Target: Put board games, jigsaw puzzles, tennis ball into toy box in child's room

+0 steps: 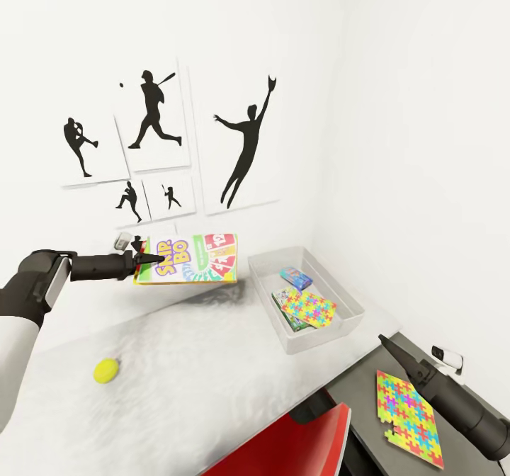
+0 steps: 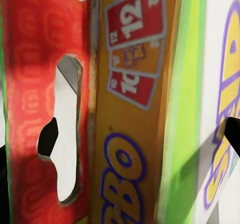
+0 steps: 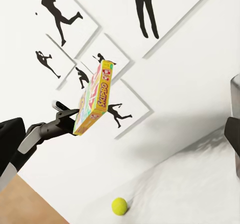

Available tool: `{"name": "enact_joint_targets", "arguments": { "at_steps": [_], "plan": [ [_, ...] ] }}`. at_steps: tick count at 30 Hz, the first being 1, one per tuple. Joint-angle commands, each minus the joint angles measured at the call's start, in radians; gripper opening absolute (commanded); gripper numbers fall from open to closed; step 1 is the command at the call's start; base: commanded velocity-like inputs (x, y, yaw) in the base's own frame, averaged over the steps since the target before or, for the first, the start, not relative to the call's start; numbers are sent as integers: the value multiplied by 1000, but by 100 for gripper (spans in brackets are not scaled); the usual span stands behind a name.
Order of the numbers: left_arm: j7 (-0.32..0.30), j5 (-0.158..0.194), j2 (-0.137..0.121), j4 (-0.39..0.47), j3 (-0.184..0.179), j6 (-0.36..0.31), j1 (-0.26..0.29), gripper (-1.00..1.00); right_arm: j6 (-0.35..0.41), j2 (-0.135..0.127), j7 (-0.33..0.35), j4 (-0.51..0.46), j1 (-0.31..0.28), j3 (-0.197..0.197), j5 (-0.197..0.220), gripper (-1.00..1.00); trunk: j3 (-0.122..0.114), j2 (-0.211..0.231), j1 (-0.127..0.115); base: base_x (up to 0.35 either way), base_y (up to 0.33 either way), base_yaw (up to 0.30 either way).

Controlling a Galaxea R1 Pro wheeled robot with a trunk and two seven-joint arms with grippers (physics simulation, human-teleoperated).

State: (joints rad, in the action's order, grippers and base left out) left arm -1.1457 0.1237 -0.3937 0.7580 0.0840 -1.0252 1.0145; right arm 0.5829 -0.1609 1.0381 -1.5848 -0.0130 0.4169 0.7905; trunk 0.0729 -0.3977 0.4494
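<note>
head view has the left claw [image 1: 147, 258] clamped on one short end of the skip-bo board game [image 1: 193, 258], holding it flat and aloft above the tabletop [image 1: 212, 363], with the box's long axis running away from the claw toward the toy box [image 1: 352, 293]. that is the relation the next move seems to turn on: the bin lies just past the game's free end, lower down and to the robot's right, so the box would have to travel along its own length and then drop over the near rim. inside the bin already lie a blue game, a green-edged game and one jigsaw puzzle [image 1: 309, 309]. the tennis ball [image 1: 106, 371] sits on the tabletop nearer the left arm. the second jigsaw puzzle [image 1: 409, 417] lies on the dark lower section beside the right claw [image 1: 383, 341], whose state cannot be told.
</note>
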Motion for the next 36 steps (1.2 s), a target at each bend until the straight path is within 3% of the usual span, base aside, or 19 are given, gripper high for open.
{"name": "enact_joint_targets", "arguments": {
  "at_steps": [1, 28, 36],
  "plan": [
    [-2, 2, 0, 0, 0, -6, 1, -100, 8, 0, 0, 0, -1, 0, 6, 100, 2, -2, 1, 1, 0, 0],
    [-2, 2, -1, 3, 0, -4, 1, -100, 13, 0, -1, -1, -1, 0, 7, 100, 1, -2, 1, -19, 0, -10],
    [4, 0, 14, 32, -14, -1, 2, -100, 12, 0, -1, -1, -1, 0, 7, 100, -6, -2, 1, -5, 0, -140]
  ]
}}
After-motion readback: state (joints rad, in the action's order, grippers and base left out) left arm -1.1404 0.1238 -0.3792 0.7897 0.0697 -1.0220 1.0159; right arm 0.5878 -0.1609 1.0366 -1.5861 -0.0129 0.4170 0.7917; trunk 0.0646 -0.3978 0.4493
